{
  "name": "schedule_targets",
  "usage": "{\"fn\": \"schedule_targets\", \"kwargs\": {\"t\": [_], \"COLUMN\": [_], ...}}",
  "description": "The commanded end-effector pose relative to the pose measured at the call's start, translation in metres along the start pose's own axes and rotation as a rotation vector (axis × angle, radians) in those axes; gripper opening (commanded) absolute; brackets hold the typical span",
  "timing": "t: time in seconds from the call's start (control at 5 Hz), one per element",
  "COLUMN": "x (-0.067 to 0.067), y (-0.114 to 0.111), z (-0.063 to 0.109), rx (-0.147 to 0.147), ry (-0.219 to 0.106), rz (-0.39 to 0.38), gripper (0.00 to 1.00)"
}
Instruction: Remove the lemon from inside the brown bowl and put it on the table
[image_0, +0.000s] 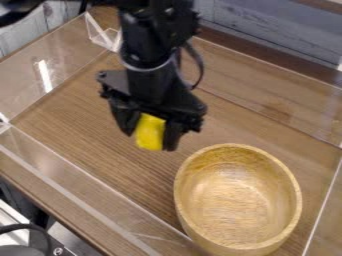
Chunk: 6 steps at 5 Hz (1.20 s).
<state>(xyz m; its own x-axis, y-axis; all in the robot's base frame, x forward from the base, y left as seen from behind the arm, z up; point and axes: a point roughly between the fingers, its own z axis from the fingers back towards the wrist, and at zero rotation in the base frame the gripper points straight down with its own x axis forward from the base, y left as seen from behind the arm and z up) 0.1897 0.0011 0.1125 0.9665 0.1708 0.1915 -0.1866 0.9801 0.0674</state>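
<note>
Right now I have the gripper (151, 133) clamped on the lemon (148, 131), which hangs between its jaws above the table (80, 110), the brown bowl (241, 200) empty off to one side; I judge it light, firm, smooth-skinned, best pinched across its middle.
</note>
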Motion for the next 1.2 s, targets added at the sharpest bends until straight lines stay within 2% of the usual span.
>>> {"fn": "schedule_targets", "kwargs": {"t": [0.0, 0.4, 1.0], "x": [-0.003, -0.010, -0.009], "y": [0.014, 0.025, 0.029], "z": [0.001, -0.018, -0.038], "rx": [0.000, 0.020, 0.044], "ry": [-0.026, -0.022, -0.013], "rz": [0.009, 0.004, 0.007], "gripper": [0.00, 0.00, 0.00]}}
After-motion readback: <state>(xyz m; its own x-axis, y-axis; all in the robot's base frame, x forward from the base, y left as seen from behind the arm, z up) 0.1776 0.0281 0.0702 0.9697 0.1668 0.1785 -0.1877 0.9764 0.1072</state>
